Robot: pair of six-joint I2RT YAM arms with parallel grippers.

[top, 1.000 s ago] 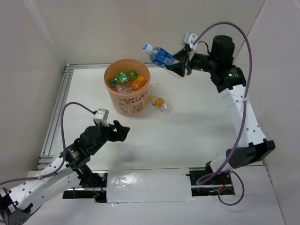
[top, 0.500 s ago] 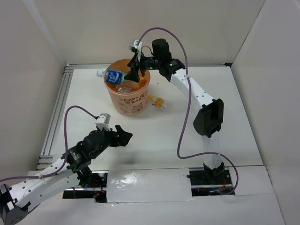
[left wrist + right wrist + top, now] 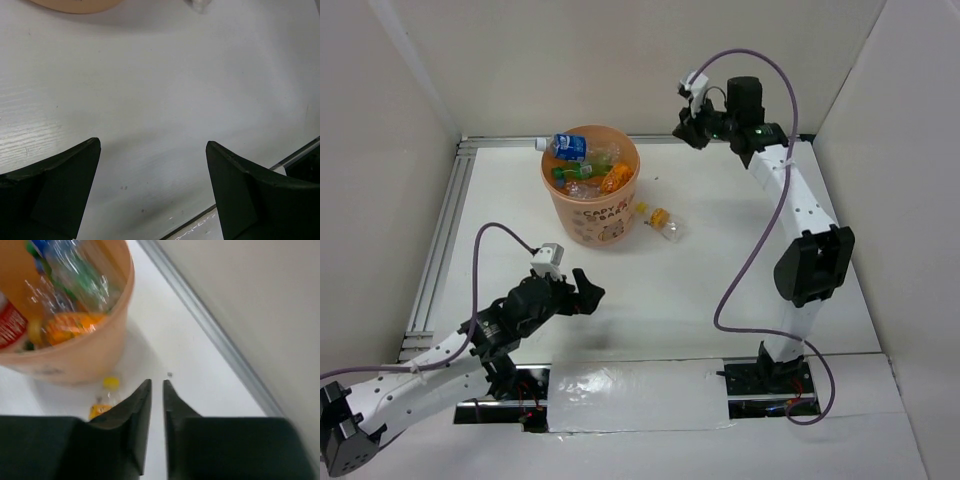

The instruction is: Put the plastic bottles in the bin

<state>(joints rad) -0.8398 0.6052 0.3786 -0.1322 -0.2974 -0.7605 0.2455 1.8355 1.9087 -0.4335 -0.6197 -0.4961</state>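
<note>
The orange bin [image 3: 592, 218] stands at the back of the table and holds several plastic bottles. A blue-labelled bottle [image 3: 565, 147] lies on top, its cap over the bin's left rim. One small orange-labelled bottle [image 3: 662, 220] with a yellow cap lies on the table just right of the bin. My right gripper [image 3: 684, 131] is shut and empty, up in the air right of the bin. In the right wrist view the right gripper [image 3: 156, 382] is to the right of the bin [image 3: 85, 357] and the loose bottle [image 3: 102, 409]. My left gripper [image 3: 592, 291] is open and empty, low over the table in front of the bin.
White walls close in the table at the left, back and right. A metal rail [image 3: 438, 235] runs along the left edge. In the left wrist view the left gripper [image 3: 152, 145] is over bare white table, with the bin's base [image 3: 75, 5] at the top.
My right gripper carried the blue-labelled bottle over the bin, let it go there, then drew back to the right and shut. My left gripper crept a little forward.
</note>
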